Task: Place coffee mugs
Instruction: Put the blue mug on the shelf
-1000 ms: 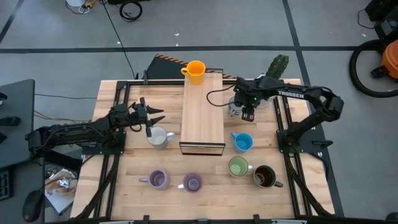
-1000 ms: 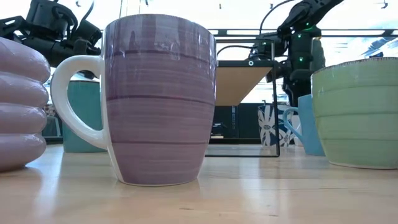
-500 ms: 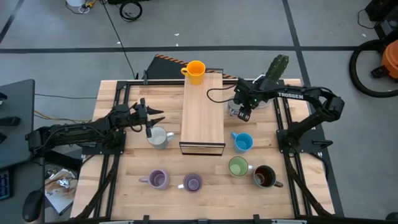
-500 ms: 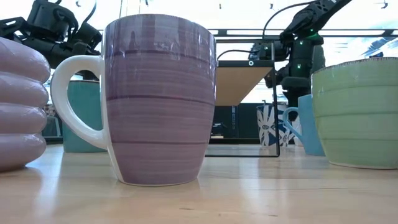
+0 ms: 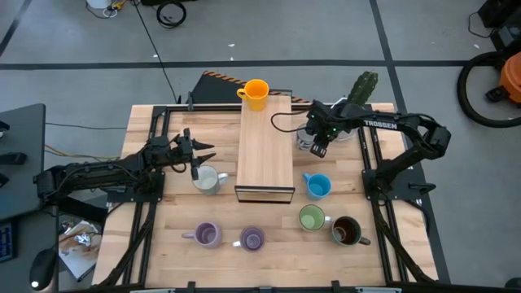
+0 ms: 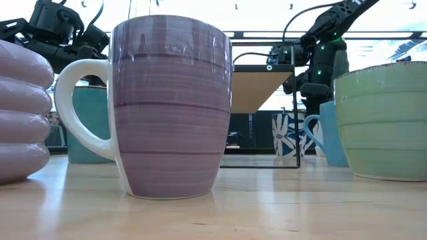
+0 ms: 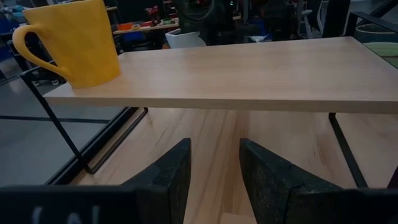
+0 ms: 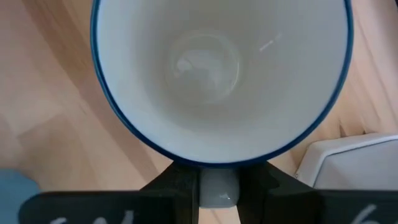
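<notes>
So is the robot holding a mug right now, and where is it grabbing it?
Yes. The right gripper is pinching the patterned white mug by its handle, beside the shelf. The left gripper is open and holds nothing.
</notes>
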`<state>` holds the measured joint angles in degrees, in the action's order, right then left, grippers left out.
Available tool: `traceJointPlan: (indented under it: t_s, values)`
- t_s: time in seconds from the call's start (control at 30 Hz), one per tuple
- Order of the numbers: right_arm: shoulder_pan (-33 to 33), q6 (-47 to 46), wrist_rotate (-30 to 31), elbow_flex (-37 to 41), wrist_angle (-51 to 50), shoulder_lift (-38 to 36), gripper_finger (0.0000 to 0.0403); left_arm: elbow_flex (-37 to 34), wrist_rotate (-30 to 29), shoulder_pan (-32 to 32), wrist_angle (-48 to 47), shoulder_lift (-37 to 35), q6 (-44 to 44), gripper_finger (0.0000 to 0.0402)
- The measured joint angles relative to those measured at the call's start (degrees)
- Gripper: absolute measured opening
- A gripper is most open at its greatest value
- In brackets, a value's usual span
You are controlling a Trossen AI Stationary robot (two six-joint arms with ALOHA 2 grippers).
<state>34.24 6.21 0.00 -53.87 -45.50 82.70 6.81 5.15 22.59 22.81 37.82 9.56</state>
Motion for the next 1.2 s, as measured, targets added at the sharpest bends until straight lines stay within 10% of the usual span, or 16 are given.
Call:
traceJointPlan:
  t_s: [1.2]
  values:
    - [3.39, 10.4, 0.49, -7.93, -6.42, 0.09, 0.0072, 0.0, 0.02, 0.0, 0.02, 0.0, -0.89, 0.0142]
